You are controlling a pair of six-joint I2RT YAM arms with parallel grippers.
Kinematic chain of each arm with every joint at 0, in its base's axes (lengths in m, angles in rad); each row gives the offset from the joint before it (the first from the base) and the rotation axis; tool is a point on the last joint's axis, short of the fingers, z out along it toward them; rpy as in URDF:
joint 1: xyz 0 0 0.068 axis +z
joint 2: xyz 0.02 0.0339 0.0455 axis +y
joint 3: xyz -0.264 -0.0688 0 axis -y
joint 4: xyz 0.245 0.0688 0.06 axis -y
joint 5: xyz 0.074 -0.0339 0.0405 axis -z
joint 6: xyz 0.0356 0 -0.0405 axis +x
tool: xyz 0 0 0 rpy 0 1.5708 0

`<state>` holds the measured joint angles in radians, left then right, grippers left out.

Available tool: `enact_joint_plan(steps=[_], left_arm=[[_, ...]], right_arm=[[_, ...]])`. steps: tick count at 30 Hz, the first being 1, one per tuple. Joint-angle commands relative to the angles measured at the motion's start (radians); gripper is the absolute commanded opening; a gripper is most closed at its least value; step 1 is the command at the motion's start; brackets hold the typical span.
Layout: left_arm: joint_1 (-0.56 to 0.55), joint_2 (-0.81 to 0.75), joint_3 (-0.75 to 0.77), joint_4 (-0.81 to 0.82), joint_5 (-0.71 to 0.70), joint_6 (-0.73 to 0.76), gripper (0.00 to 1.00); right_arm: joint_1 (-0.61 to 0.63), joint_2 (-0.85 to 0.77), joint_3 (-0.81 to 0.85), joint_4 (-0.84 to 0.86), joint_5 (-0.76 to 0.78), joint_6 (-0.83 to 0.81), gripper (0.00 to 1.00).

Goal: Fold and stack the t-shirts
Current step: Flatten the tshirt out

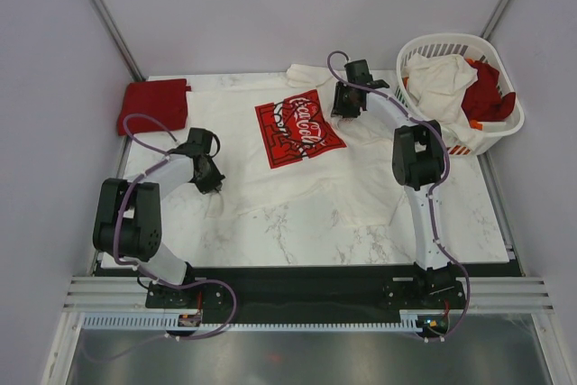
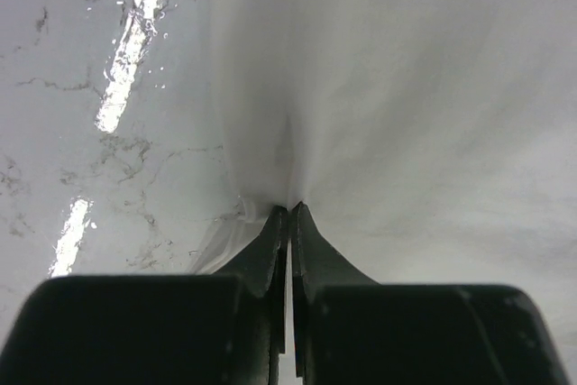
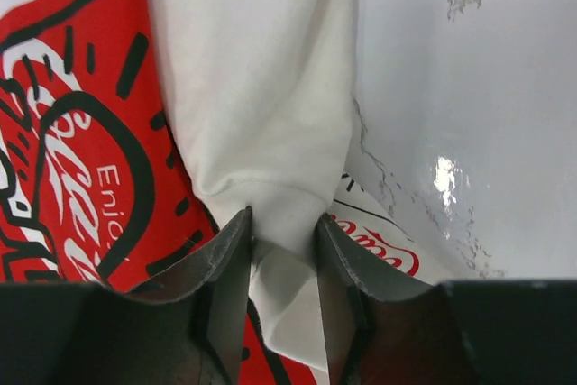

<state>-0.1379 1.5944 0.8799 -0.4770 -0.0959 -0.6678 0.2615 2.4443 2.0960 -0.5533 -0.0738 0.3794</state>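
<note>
A cream-white t-shirt (image 1: pixel 311 173) with a red graphic (image 1: pixel 297 130) lies spread on the marble table. My left gripper (image 1: pixel 215 182) is at its left edge. In the left wrist view the gripper (image 2: pixel 289 209) is shut on a pinch of the white cloth (image 2: pixel 388 114), which puckers at the tips. My right gripper (image 1: pixel 344 110) is at the shirt's far right, beside the graphic. In the right wrist view the gripper (image 3: pixel 282 218) is closing on a thick fold of white cloth (image 3: pixel 261 87), over the red print (image 3: pixel 81 178).
A folded red t-shirt (image 1: pixel 151 104) lies at the table's far left corner. A white slatted basket (image 1: pixel 505 128) at the far right holds a cream shirt (image 1: pixel 442 83) and a red one (image 1: pixel 487 87). Bare marble (image 1: pixel 297 236) shows near the front.
</note>
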Motion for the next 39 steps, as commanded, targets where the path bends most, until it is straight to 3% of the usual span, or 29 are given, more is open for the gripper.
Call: enact_joint_plan(steps=[1, 4, 7, 16, 25, 27, 28, 29, 31, 33, 34, 36, 39], left_arm=[[-0.002, -0.01, -0.038, -0.021, -0.036, -0.006, 0.02], [-0.002, -0.027, -0.048, -0.025, -0.034, -0.007, 0.02], [0.0, -0.054, -0.065, -0.041, -0.027, -0.01, 0.02], [0.083, -0.235, -0.102, -0.159, 0.062, 0.0, 0.02], [0.136, -0.272, -0.088, -0.244, 0.056, 0.039, 0.02], [0.136, -0.29, -0.093, -0.25, 0.065, 0.036, 0.02], [0.136, -0.297, -0.09, -0.255, 0.088, 0.036, 0.02], [0.136, -0.3, -0.087, -0.258, 0.091, 0.036, 0.02], [0.136, -0.307, -0.067, -0.264, 0.142, 0.049, 0.32], [0.136, -0.332, -0.047, -0.287, 0.153, 0.059, 0.66], [0.135, -0.341, -0.024, -0.301, 0.147, 0.071, 0.72], [0.133, -0.388, 0.004, -0.339, 0.113, 0.091, 0.78], [0.129, -0.435, 0.025, -0.35, 0.064, 0.158, 0.78]], right_arm=[[0.001, 0.021, 0.073, 0.032, 0.005, 0.013, 0.4], [0.001, 0.024, 0.082, 0.035, 0.009, 0.013, 0.13], [-0.005, 0.007, 0.079, 0.033, 0.034, 0.0, 0.0], [-0.113, -0.106, 0.009, 0.006, 0.314, -0.007, 0.0], [-0.137, -0.099, 0.036, -0.06, 0.408, -0.005, 0.01], [-0.137, -0.103, 0.033, -0.095, 0.466, 0.001, 0.09], [-0.137, -0.117, 0.026, -0.102, 0.473, 0.001, 0.46], [-0.137, -0.128, 0.018, -0.106, 0.479, 0.001, 0.64], [-0.125, -0.169, -0.005, -0.111, 0.529, -0.016, 0.8], [-0.107, -0.198, -0.008, -0.109, 0.587, -0.036, 0.82], [-0.087, -0.224, 0.002, -0.111, 0.597, -0.057, 0.83], [-0.058, -0.246, 0.022, -0.091, 0.542, -0.08, 0.84], [-0.028, -0.265, 0.038, -0.028, 0.407, -0.115, 0.86]])
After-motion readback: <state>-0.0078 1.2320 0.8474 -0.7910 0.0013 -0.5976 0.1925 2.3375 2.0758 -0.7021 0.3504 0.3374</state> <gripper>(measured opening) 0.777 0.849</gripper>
